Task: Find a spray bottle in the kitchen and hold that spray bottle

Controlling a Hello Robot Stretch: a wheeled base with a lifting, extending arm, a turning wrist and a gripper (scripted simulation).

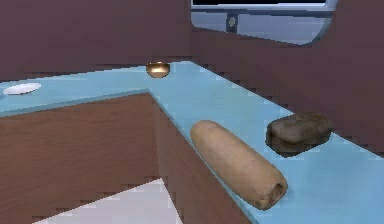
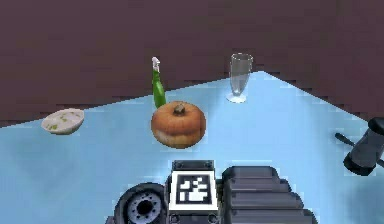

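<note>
Kitchen, dark maroon walls; light blue bench (image 2: 300, 125) across the arm side view.

1. Jaws: at the near edge, centre, you see a dark body with a white marker square (image 2: 192, 190) on it. The fingers cannot be made out, so you cannot tell how the jaws stand or whether they hold anything.
2. Orange round fruit (image 2: 178, 122): on the bench just beyond the marker square.
3. Green bottle (image 2: 157, 86): slim, upright, with a pale head, right behind the orange fruit on its left. This is your likeliest spray bottle, though the head is too small to confirm.
4. Clear glass (image 2: 239, 77): upright, far right of the bottle, near the bench corner.
5. Pale shallow dish (image 2: 62, 122): left, well apart from the fruit.
6. Dark handled object (image 2: 366, 148): at the right edge, kind unclear.

In the forward view you see an L-shaped bench (image 1: 200, 95), blue on top with brown wooden fronts.

7. Long tan loaf (image 1: 238, 162): near, lying on the right run.
8. Dark brown lump (image 1: 298, 132): just right of the loaf.
9. Small bronze bowl (image 1: 158, 69): at the far inner corner.
10. White plate (image 1: 20, 89): far left.
11. Window (image 1: 265, 15): on the far wall, upper right.
</note>
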